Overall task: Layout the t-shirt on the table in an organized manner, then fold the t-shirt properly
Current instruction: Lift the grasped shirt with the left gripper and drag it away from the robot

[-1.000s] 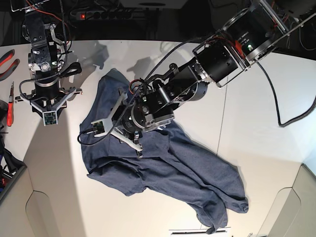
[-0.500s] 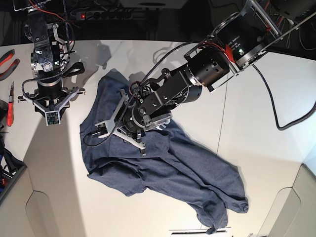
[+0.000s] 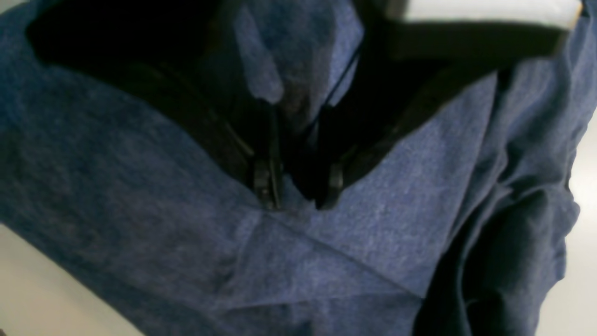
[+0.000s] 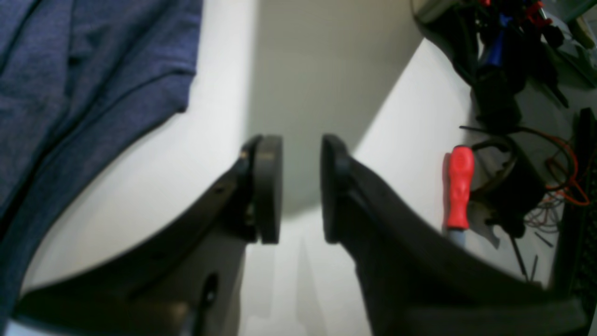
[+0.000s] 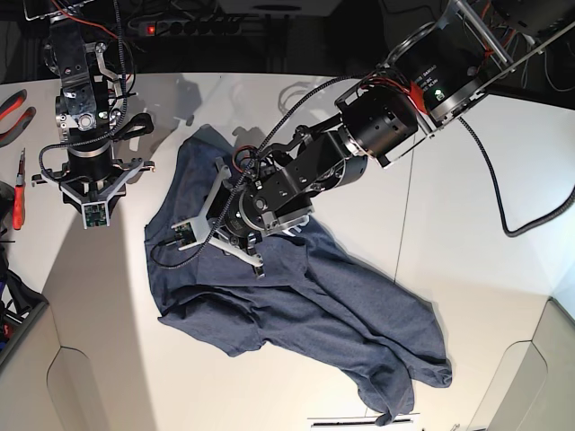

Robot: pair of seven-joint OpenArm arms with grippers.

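Observation:
The dark heathered blue t-shirt (image 5: 305, 305) lies crumpled on the white table (image 5: 467, 224), running from upper left to lower right. My left arm (image 5: 296, 175) reaches down onto its upper left part. In the left wrist view my left gripper (image 3: 298, 189) is open by a narrow gap, both tips pressed into the t-shirt (image 3: 396, 186) beside a creased fold. My right gripper (image 4: 301, 186) hangs open and empty over the bare table (image 4: 140, 177), to the left of the t-shirt's hem (image 4: 70, 70). No lettering shows.
A red-handled screwdriver (image 4: 459, 186) and tangled cables (image 4: 559, 177) lie at the table's left edge, with red pliers (image 5: 13, 112) further back. A power strip (image 5: 193, 27) sits behind the table. A thin seam (image 5: 404, 224) crosses the tabletop.
My left arm has turned and come down to the left onto the t-shirt's upper part. The right arm has barely shifted. Both grippers keep the same opening.

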